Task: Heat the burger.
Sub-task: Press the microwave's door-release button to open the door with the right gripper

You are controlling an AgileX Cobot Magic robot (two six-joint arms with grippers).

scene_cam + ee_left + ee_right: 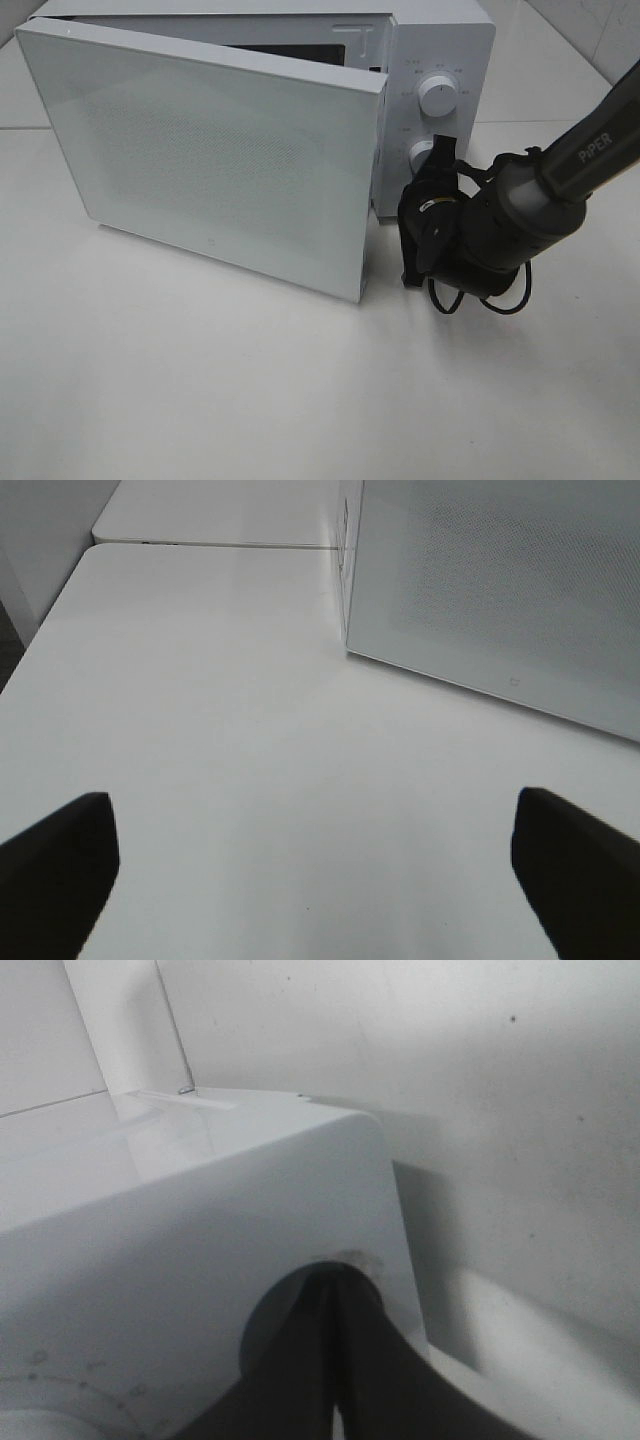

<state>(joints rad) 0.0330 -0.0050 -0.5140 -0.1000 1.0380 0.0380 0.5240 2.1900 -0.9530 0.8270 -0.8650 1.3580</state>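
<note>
right pincer [336, 1305] is pinched shut with nothing between its fingers [300, 1385], its tip up against the control panel [408, 110] of the white microwave [445, 40], right by the lower knob [420, 153] and below the upper knob [438, 95]. left pincer [315, 870] hangs spread wide over the counter [250, 390], holding nothing, near the door [220, 150], which stands swung partly open and hides the oven's inside. the burger shows in no view, so its place cannot be told.
</note>
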